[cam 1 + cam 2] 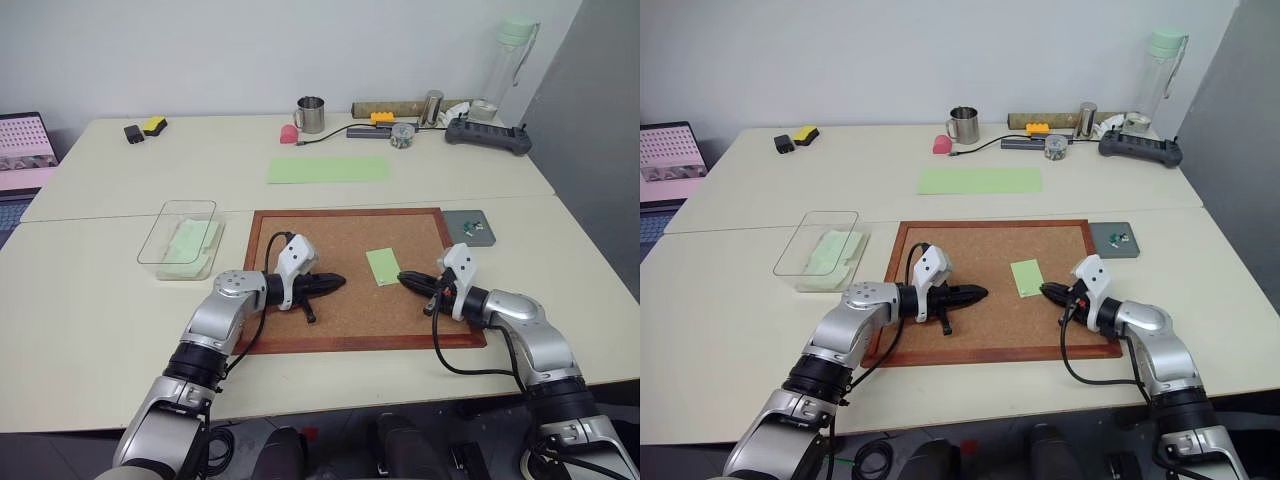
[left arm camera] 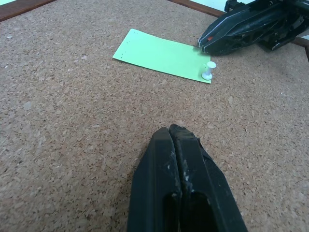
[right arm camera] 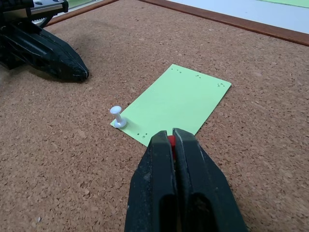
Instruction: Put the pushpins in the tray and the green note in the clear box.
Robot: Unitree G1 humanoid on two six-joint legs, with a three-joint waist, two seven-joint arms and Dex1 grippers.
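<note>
Right now: right gripper (image 3: 172, 140) closed, fingers pinched on a red pushpin (image 3: 171, 141) at the near edge of the green note (image 3: 174, 104), red head just visible between the tips. Left gripper (image 2: 173, 133) closed as well, fingers pressed flat together, holding nothing, tips just above bare cork board (image 1: 330, 232) and well short of the note. Both grippers pointing toward each other across the board, note between them, tips apart.

Count of things:
- Pushpins on the board: two. Red one in the right gripper's pinch; white pushpin (image 3: 117, 116) upright at a corner of the note, stuck through the paper, touched by neither gripper.
- Green note: one, flat on the cork, right of centre, rows of small pinholes along its short edges.
- Tray (image 1: 470, 227): one, dark grey, on the table just off the board's far right corner, a few small items inside, too small to tell apart.
- Clear box (image 1: 180, 238): one, on the table left of the board, pale green paper lying inside.
- Long green sheet (image 1: 328, 169): one, on the table beyond the board.
- Metal mug (image 1: 310, 114): one, at the back of the table among other clutter.
</note>
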